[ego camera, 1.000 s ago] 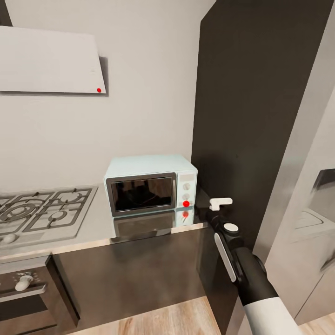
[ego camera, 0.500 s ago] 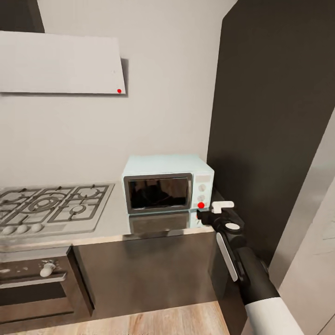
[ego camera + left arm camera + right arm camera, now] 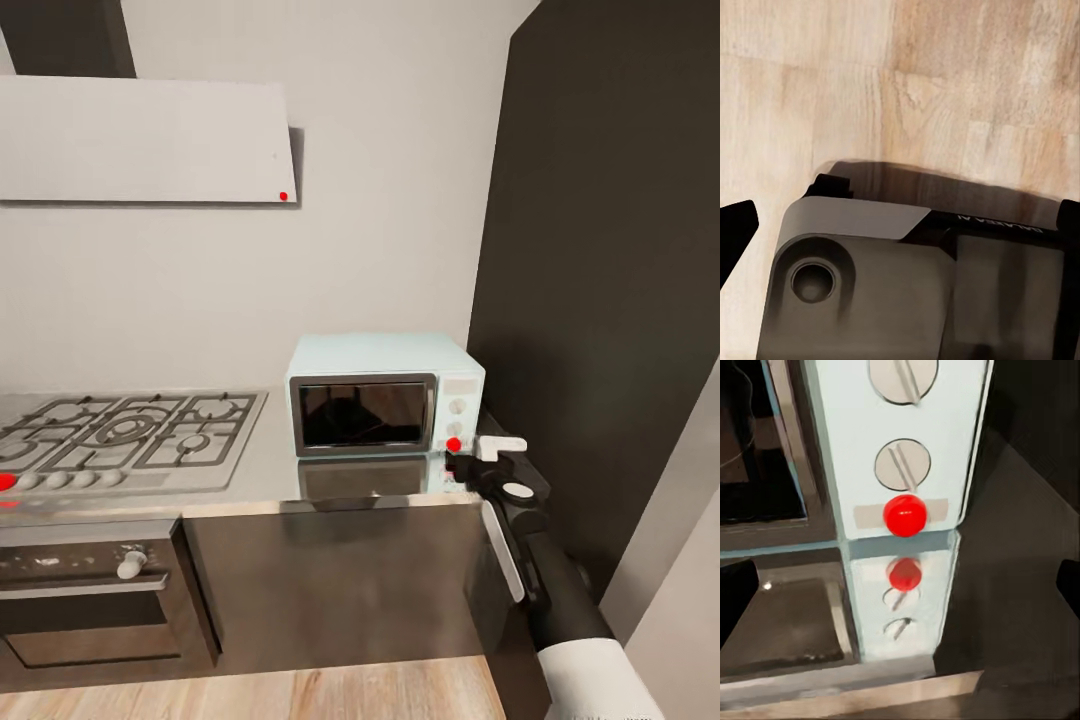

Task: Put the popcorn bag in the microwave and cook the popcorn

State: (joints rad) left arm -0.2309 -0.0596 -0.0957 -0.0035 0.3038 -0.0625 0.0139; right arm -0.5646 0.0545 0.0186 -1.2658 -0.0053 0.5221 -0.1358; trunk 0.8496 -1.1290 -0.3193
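The pale blue microwave (image 3: pixel 385 372) stands on the glossy dark countertop (image 3: pixel 270 475), its dark glass door shut. A red indicator light (image 3: pixel 453 444) glows under its two knobs. My right gripper (image 3: pixel 461 466) hovers just in front of the microwave's lower right corner. In the right wrist view the gripper (image 3: pixel 900 592) is open, its dark fingertips (image 3: pixel 735 600) at the frame's edges, facing the red light (image 3: pixel 904 515) and the knob (image 3: pixel 902 465) above it. My left gripper (image 3: pixel 900 225) is open above the wood floor (image 3: pixel 945 67). The popcorn bag is out of view.
A steel gas hob (image 3: pixel 130 435) lies left of the microwave, with a black built-in oven (image 3: pixel 90 600) beneath it. A pale range hood (image 3: pixel 140 140) hangs above. A tall dark cabinet (image 3: pixel 600 300) rises right of the microwave. The robot's grey base (image 3: pixel 870 292) sits under the left gripper.
The camera has swung left, so the whole scene slid rightward in the picture. My right gripper has drawn closer to the microwave's red light.
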